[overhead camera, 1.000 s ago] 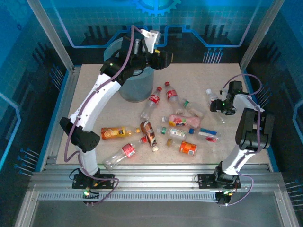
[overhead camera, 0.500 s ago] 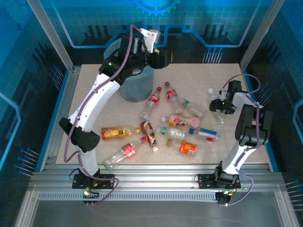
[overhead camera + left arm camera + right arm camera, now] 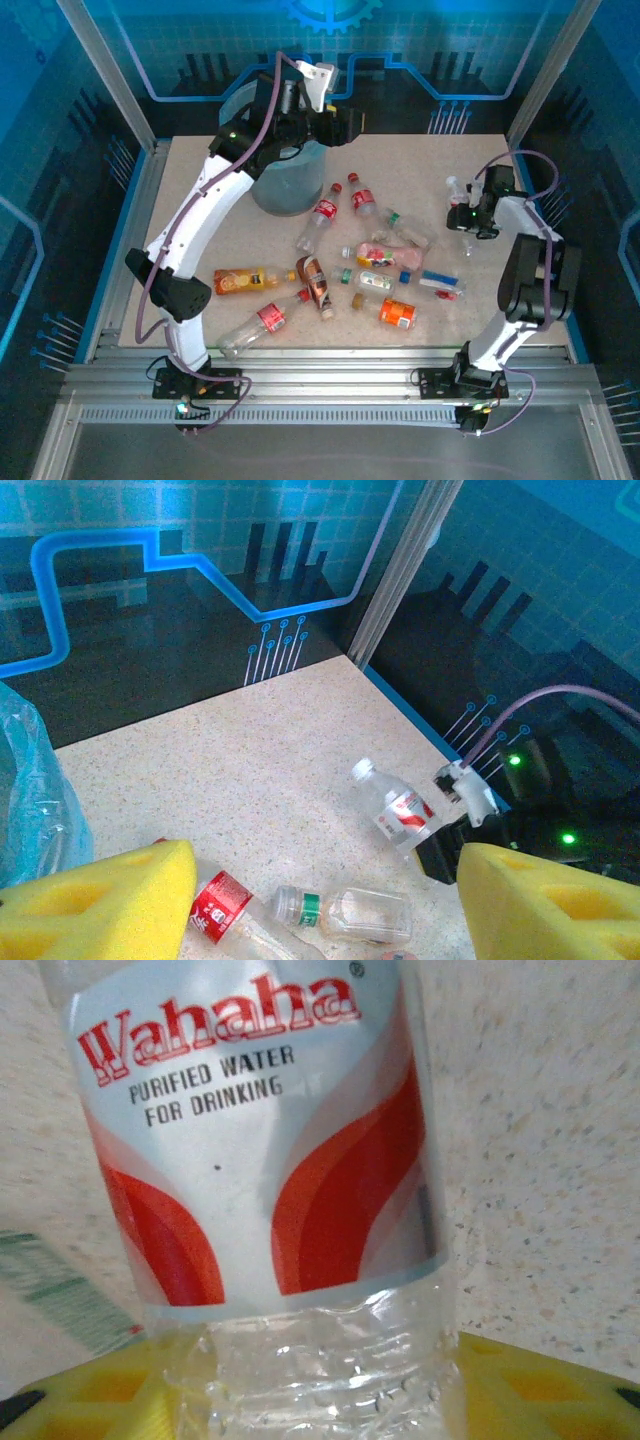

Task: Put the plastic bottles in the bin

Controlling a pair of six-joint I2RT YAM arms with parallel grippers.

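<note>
My right gripper (image 3: 466, 208) (image 3: 320, 1385) is shut on a clear plastic bottle (image 3: 455, 189) (image 3: 260, 1160) with a red and white label and a white cap. Its yellow pads (image 3: 530, 1385) press the ribbed lower body. That bottle (image 3: 398, 808) also lies tilted at the table's right side in the left wrist view. My left gripper (image 3: 345, 122) (image 3: 320, 905) hangs open beside the bin (image 3: 285, 185), with nothing between its pads. The bin's light-blue bag (image 3: 30, 790) shows at the left. Several bottles lie mid-table, among them a red-labelled one (image 3: 322, 215) (image 3: 225, 905) and a green-banded one (image 3: 405, 230) (image 3: 355, 912).
An orange-drink bottle (image 3: 240, 280), a brown-drink bottle (image 3: 315, 282) and a clear red-label bottle (image 3: 262, 322) lie near the left arm's lower link. An orange-labelled bottle (image 3: 397, 313) lies near the front edge. Metal frame posts and blue walls enclose the table (image 3: 200, 200).
My right gripper has closed on the white-capped bottle and risen with it slightly. The left arm has not moved.
</note>
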